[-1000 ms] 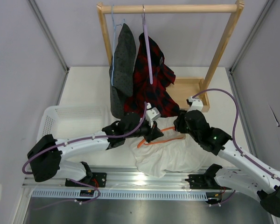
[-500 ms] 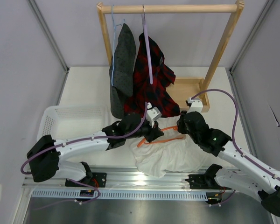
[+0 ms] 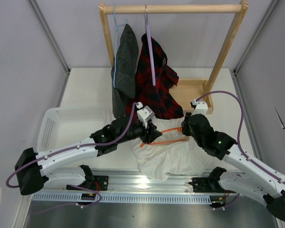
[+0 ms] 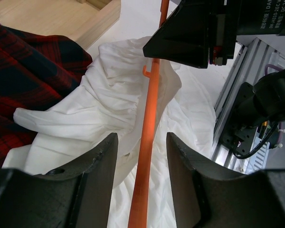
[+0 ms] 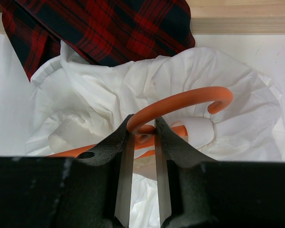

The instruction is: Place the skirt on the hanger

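Note:
The white skirt (image 3: 173, 159) lies crumpled on the table in front of the arms. The orange hanger (image 3: 165, 136) lies across its far part. My right gripper (image 3: 185, 129) is shut on the hanger's neck just below the hook; the right wrist view shows the jaws (image 5: 143, 125) pinching it, with the hook (image 5: 190, 99) curving over the skirt (image 5: 85, 104). My left gripper (image 3: 150, 134) is open at the hanger's left end. In the left wrist view its fingers (image 4: 142, 140) straddle the orange bar (image 4: 151, 114) without touching it, above the skirt (image 4: 104, 102).
A wooden rack (image 3: 173, 8) stands at the back with a dark grey garment (image 3: 125, 61) and a red-black plaid shirt (image 3: 154, 83) on a purple hanger. Its wooden base (image 3: 194, 92) lies behind my right gripper. A white basket (image 3: 61, 121) sits left. A metal rail (image 3: 133, 183) runs along the front.
My left arm has shifted a little to the left and back, its wrist now nearer the plaid shirt. The right gripper and the hanger have hardly moved.

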Available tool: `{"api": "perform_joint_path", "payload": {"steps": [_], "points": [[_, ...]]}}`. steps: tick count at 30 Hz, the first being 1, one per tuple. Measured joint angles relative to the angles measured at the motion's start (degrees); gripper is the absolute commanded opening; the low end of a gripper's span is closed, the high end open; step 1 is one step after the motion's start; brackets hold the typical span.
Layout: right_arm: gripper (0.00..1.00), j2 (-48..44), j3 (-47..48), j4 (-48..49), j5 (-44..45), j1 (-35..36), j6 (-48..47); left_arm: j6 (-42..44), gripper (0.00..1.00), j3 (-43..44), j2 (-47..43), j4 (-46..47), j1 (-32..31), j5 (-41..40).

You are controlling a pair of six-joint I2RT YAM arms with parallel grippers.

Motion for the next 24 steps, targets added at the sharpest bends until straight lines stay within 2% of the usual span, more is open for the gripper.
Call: {"api": "perform_joint_path", "payload": {"steps": [11,14,17,24], "points": [[0.0,-0.48,-0.44,-0.2,1.33,0.37,0.09,-0.57,0.38,-5.55,-10.25,-7.5,-0.02,-3.37],[0.0,-1.29,-1.05,-0.37,1.49,0.44,0.11,-1.64,0.31,-6.43,-11.17,-9.53,-0.07,-6.05],[0.0,-2.21,-1.7,-0.39,1.51,0.48,0.13,-3.1,0.31,-6.84,-10.32,-10.64,-0.07,-8.57],[0.0,-4.2,-3.02,-2.25,1.97,0.55,0.11,-6.58,0.45,-7.8,-4.74,-9.84,-0.07,-12.0]]}}
